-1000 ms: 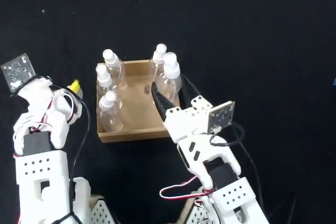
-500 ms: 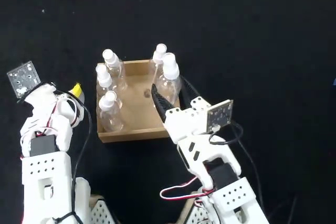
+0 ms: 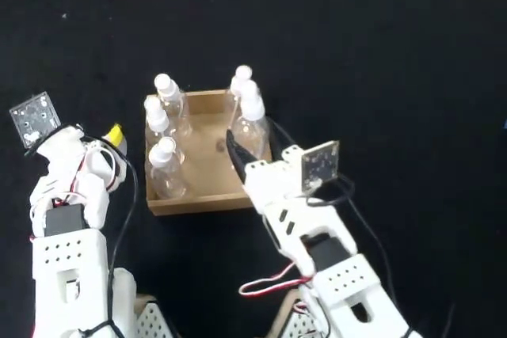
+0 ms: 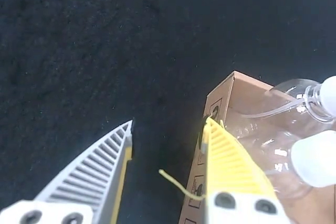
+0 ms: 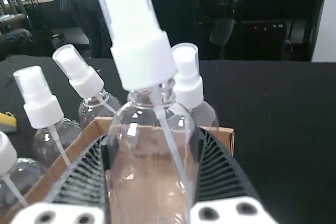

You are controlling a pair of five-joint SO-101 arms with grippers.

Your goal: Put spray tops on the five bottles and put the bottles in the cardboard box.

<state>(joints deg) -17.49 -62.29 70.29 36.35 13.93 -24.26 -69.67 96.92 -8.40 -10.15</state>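
My right gripper [image 3: 253, 138] is shut on a clear bottle [image 3: 251, 112] with a white spray top, held at the right side of the cardboard box [image 3: 207, 165]. In the right wrist view its black fingers [image 5: 210, 163] press both sides of that bottle [image 5: 152, 156], whose base is hidden. Several more capped bottles stand in the box: two along the left wall [image 3: 164, 162] [image 3: 157, 118], one at the far left corner [image 3: 166, 89] and one at the far right [image 3: 241, 81]. My left gripper [image 3: 115, 137] [image 4: 168, 125] is open just left of the box corner [image 4: 220, 103], holding nothing.
The black tabletop [image 3: 380, 77] stretches bare around the box. The box's middle floor [image 3: 204, 136] has free room between the bottles. A thin yellow strand [image 4: 176, 182] curls off the left gripper's yellow finger. Chairs and clutter stand in the room behind.
The right arm has shifted slightly left and toward the box with the bottle still gripped. The left arm sank a little early on, then stayed still.
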